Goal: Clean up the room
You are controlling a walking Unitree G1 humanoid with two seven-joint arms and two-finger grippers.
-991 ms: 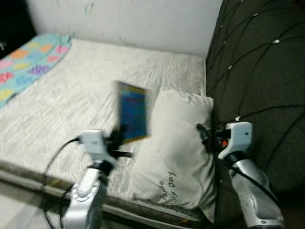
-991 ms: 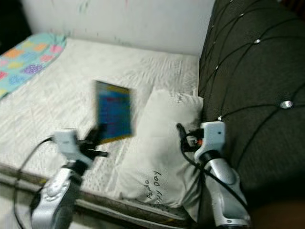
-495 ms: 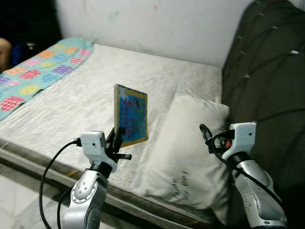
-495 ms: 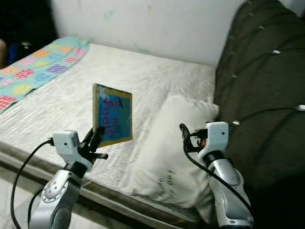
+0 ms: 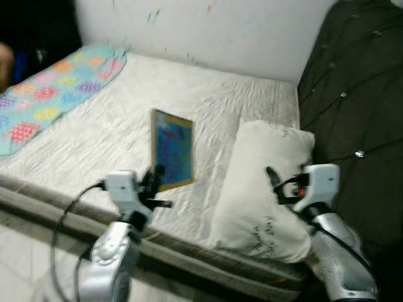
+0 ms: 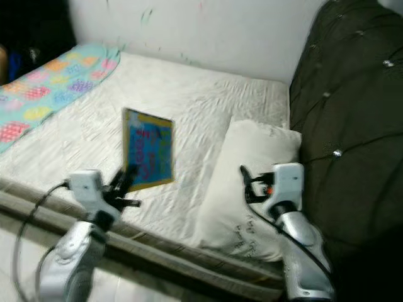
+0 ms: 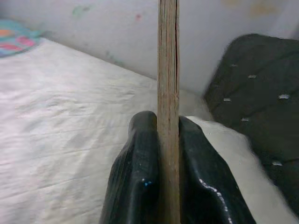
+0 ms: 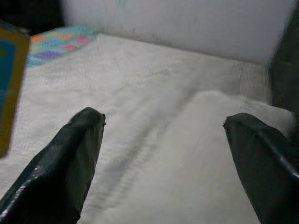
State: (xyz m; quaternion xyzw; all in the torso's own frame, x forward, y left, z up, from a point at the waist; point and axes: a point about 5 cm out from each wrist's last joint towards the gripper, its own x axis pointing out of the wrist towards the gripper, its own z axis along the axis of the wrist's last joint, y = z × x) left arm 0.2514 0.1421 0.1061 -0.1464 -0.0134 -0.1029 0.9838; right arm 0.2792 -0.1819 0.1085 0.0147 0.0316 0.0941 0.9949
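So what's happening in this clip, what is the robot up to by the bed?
The robot stands at the edge of a bed. Its left gripper is shut on a thin blue book with a yellow border, holding it upright above the white mattress. The right gripper is open and empty, held over a white pillow that lies on the bed beside the dark tufted headboard. A colourful patterned blanket lies at the bed's far left.

I see dark handwriting near the bottom edge of the white pillow (image 5: pixel 264 182), but it is too blurry for me to read. The blue book (image 5: pixel 171 150) has marks on its cover, and I can't read those either.
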